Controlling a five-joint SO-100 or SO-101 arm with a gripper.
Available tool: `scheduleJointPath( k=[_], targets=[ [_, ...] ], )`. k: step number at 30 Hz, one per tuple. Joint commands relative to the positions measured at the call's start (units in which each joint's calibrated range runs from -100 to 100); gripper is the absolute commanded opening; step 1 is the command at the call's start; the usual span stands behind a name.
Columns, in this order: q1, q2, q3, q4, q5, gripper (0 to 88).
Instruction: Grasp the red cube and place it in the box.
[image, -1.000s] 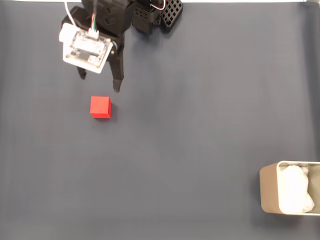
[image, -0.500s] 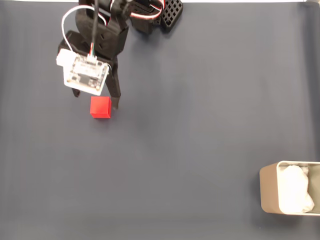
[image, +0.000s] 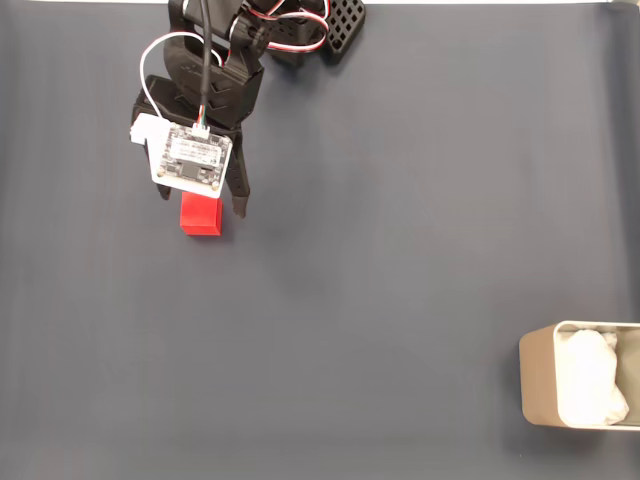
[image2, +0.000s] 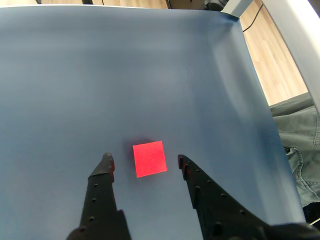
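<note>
The red cube (image: 202, 217) lies on the dark blue-grey mat at upper left in the fixed view, its top edge hidden under the arm's wrist board. My gripper (image: 203, 201) hangs just over it, open, one finger on each side. In the wrist view the red cube (image2: 149, 158) sits between the two black fingertips, slightly ahead of them, and my gripper (image2: 145, 160) touches nothing. The box (image: 537, 383), beige-grey with white lining, stands at the lower right edge of the fixed view.
The arm's black base (image: 300, 30) sits at the top edge of the fixed view. The mat (image: 400, 250) is bare between cube and box. In the wrist view the mat's edge, a wooden floor (image2: 270, 65) and grey cloth (image2: 300, 135) lie to the right.
The gripper has come down and forward from behind the cube until its open fingers stand on either side of it. The cube and the box have stayed put.
</note>
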Motion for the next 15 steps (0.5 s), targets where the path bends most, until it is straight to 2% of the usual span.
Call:
scheduleJointPath(
  k=[1,15],
  targets=[
    [0.44,-0.22,0.12,-1.7,0.78,30.3],
    [0.02,2.9,3.68,-5.71,-0.24,30.4]
  ],
)
